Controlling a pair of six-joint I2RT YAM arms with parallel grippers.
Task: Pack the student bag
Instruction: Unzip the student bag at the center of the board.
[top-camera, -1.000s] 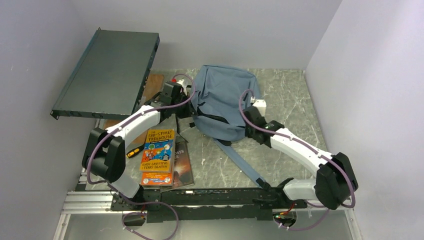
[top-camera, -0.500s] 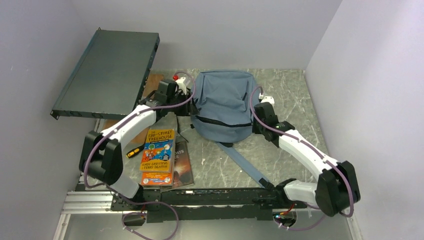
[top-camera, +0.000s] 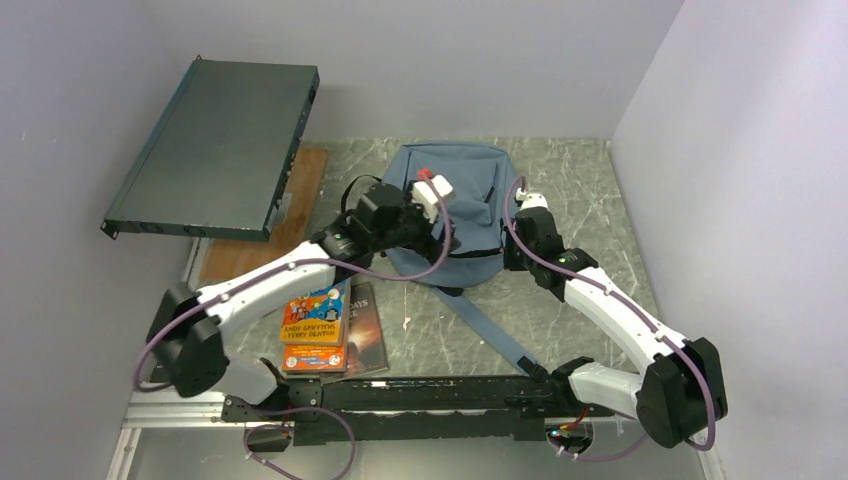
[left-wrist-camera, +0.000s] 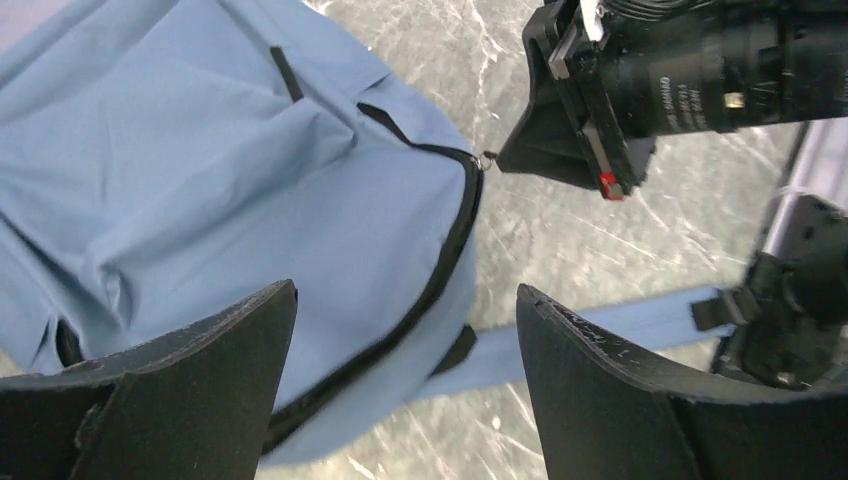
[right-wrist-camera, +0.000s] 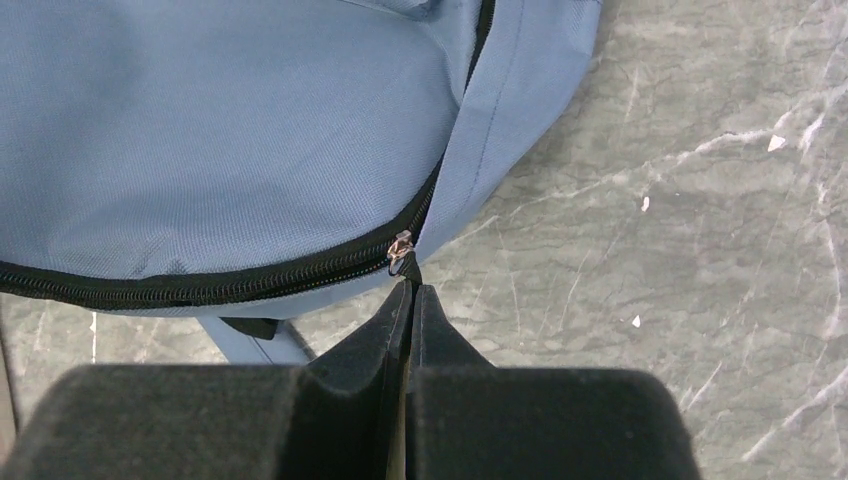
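Dark rack panel (top-camera: 215, 145) leans at far left, above a wooden board (top-camera: 250, 250). Student bag (top-camera: 470, 185) lies flat at far centre of table (top-camera: 580, 170), with the left arm crossing its near-left part. Books (top-camera: 315, 320) are stacked near left. Left gripper (left-wrist-camera: 405, 300) hovers over the bag, fingers wide apart. Right gripper (right-wrist-camera: 408, 285) is pinched on zipper pull (right-wrist-camera: 400, 245) at the bag's right edge.

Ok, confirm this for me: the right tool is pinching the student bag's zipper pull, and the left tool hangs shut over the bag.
Not quite. The left tool is open, not shut: the left wrist view shows its jaws spread wide over the student bag. The rest holds: the right tool is pinching the zipper pull.
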